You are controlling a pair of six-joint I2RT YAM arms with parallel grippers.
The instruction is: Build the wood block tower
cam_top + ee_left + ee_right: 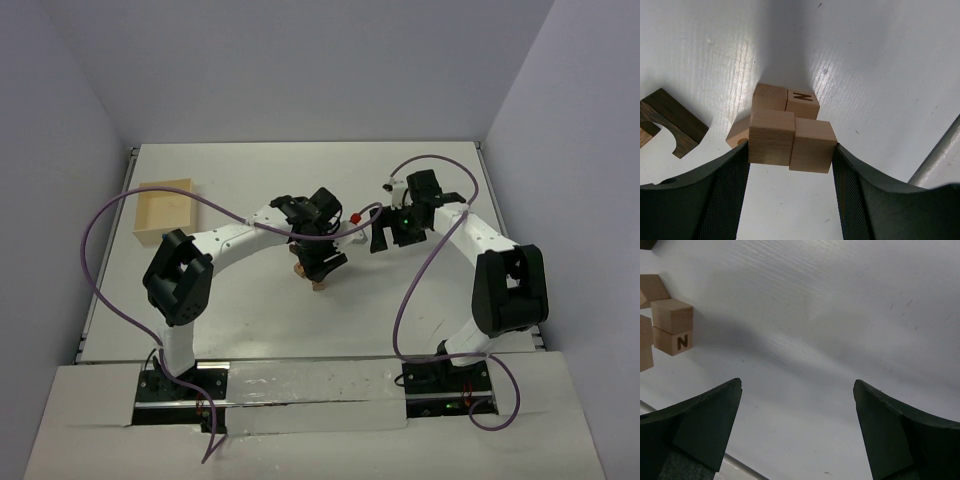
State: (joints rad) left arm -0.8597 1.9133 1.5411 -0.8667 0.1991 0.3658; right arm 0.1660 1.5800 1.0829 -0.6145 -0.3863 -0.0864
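In the left wrist view my left gripper (791,150) is shut on two pale tan cubes (771,137) held side by side, one finger against each outer face. They sit over two more cubes on the table, a plain one (769,96) and one marked N (802,104). Another pale block (736,134) lies beside them, and a dark brown arch piece (671,126) lies to the left. In the top view the left gripper (320,262) covers most of the blocks (319,281). My right gripper (797,385) is open and empty over bare table; the N cube (675,341) under a plain cube (672,316) shows at its left.
A shallow pale wooden tray (165,210) stands at the far left of the white table (250,170). The right gripper (385,238) hovers just right of the left gripper. Purple cables loop over both arms. Grey walls close the table on three sides.
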